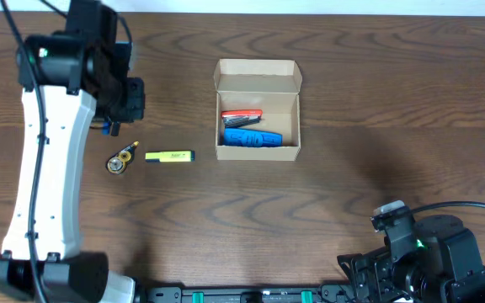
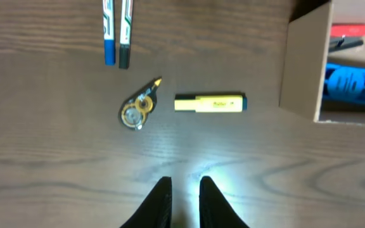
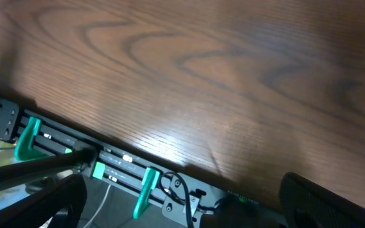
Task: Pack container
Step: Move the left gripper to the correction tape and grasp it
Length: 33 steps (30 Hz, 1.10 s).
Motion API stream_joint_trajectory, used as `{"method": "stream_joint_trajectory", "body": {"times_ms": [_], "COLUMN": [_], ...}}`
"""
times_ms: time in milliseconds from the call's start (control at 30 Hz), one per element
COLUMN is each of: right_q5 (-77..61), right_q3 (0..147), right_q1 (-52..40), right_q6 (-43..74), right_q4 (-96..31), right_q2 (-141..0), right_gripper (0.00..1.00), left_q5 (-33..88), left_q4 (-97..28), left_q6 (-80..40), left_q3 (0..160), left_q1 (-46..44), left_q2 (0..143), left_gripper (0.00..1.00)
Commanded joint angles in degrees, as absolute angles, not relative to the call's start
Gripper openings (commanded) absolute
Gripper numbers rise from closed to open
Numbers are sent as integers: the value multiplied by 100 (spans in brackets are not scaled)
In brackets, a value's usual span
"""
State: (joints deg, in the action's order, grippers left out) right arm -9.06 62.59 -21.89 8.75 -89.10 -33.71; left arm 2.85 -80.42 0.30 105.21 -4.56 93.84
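The container (image 1: 258,109), a tan cardboard box with its flap lid open, stands at the table's middle back; it holds a red-capped item (image 1: 242,115) and a blue item (image 1: 251,138). Its side wall (image 2: 304,63) shows at the right of the left wrist view. A yellow highlighter (image 1: 169,156) (image 2: 209,103) and a round correction tape (image 1: 121,161) (image 2: 136,111) lie left of the box. Two pens (image 2: 116,35) lie beyond them. My left gripper (image 1: 129,99) (image 2: 185,185) hovers above the table near these items, jaws nearly together with nothing between. My right gripper (image 3: 182,202) stands wide open over the table's front edge.
The right arm (image 1: 419,252) rests at the front right corner. A black rail with green clamps (image 3: 106,168) runs along the front edge below the right gripper. The left arm's white link (image 1: 49,168) stretches along the left side.
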Motion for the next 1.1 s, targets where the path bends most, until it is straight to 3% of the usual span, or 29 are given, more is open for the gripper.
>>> {"method": "stream_joint_trajectory", "body": {"times_ms": [0, 200, 467, 600, 767, 900, 967, 1067], "right_q5": [-926, -926, -926, -926, -926, -926, -926, -926], "right_q3": [6254, 6254, 6254, 6254, 6254, 6254, 6254, 6254], "right_q1": [-2233, -2233, -2233, -2233, -2233, -2233, -2233, -2233], "right_q6": [937, 937, 937, 934, 934, 934, 934, 937], "right_q4": [-8917, -8917, -8917, -8917, -8917, -8917, -8917, -8917], "right_q2": [-3365, -3365, -3365, -3365, -3365, -3365, -3365, -3365], "right_gripper": [99, 99, 99, 99, 99, 99, 99, 99], "left_q5": [294, 34, -257, -513, -290, 729, 1074, 1181], "left_q4": [-7557, -6040, -4727, -4598, -4547, -4493, -4495, -4504], "left_q6": [187, 821, 2252, 3275, 3468, 3570, 3677, 3719], "left_q3": [9518, 7531, 6403, 6302, 6300, 6298, 6298, 6298], "left_q1": [-338, -189, -176, -126, 499, 1120, 1347, 1476], "left_q2": [8670, 7741, 7979, 8235, 8648, 8910, 9028, 9161], "left_gripper": [15, 26, 38, 38, 37, 44, 53, 60]}}
